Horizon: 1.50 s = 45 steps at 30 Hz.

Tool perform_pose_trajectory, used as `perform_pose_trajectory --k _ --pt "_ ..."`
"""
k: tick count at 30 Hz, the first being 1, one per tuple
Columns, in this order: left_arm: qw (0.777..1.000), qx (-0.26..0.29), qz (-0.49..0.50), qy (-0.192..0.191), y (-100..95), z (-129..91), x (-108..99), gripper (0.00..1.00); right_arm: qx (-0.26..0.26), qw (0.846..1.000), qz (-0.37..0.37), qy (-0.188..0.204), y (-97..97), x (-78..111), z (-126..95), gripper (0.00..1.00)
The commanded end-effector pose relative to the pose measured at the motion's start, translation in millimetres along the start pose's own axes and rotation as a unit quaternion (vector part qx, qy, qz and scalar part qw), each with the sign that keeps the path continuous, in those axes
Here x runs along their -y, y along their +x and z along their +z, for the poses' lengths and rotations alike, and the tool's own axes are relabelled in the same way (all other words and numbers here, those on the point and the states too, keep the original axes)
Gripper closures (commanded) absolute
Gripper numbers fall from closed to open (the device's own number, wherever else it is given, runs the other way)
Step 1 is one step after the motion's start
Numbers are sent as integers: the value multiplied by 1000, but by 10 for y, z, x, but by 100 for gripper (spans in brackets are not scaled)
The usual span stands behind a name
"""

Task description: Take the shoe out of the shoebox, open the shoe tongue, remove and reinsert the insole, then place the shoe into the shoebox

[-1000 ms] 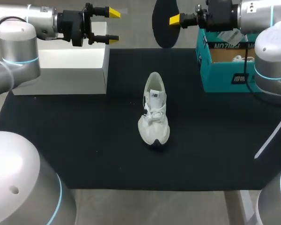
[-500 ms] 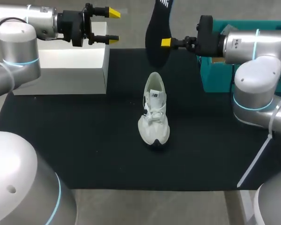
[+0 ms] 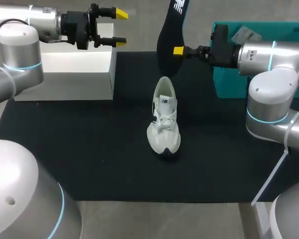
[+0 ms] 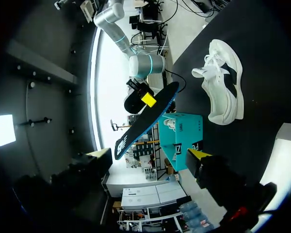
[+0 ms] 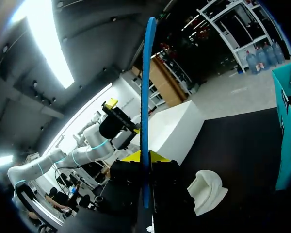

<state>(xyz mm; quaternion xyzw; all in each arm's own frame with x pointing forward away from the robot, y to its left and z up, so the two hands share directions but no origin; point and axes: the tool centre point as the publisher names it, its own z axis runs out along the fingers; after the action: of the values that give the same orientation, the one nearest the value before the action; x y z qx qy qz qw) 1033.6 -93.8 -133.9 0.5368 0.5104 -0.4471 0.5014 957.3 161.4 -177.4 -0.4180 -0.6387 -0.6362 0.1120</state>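
Evidently the right gripper (image 3: 177,51) is clamped on the dark insole (image 3: 168,37), holding it on edge, raised near the heel end of the white shoe (image 3: 164,117) (ready for reinsertion, I'd guess). The left gripper (image 3: 120,27) hangs with fingers apart, out of the way. The shoebox (image 3: 222,79) waits at the right.

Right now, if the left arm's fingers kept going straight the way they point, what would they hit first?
Probably the dark insole, held upright by the right arm's fingers. It sits almost dead ahead, though depth is unclear.
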Motion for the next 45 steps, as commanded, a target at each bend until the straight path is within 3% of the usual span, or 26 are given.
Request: perform_pose_trajectory --k 1,12,30,31,45 --pt "1000 -1 0 0 -5 -3 5 0 2 1000 0 -1 7 6 19 100" --pt "1000 -1 0 0 -5 -3 5 0 2 1000 0 -1 7 6 19 100" --pt "1000 -1 0 0 -5 -3 5 0 -44 998 25 46 -620 348 210 100" --pt "1000 -1 0 0 -5 -3 5 0 -53 996 32 60 -633 372 238 100" --pt "1000 -1 0 0 -5 -3 5 0 -53 996 32 60 -633 372 238 100"
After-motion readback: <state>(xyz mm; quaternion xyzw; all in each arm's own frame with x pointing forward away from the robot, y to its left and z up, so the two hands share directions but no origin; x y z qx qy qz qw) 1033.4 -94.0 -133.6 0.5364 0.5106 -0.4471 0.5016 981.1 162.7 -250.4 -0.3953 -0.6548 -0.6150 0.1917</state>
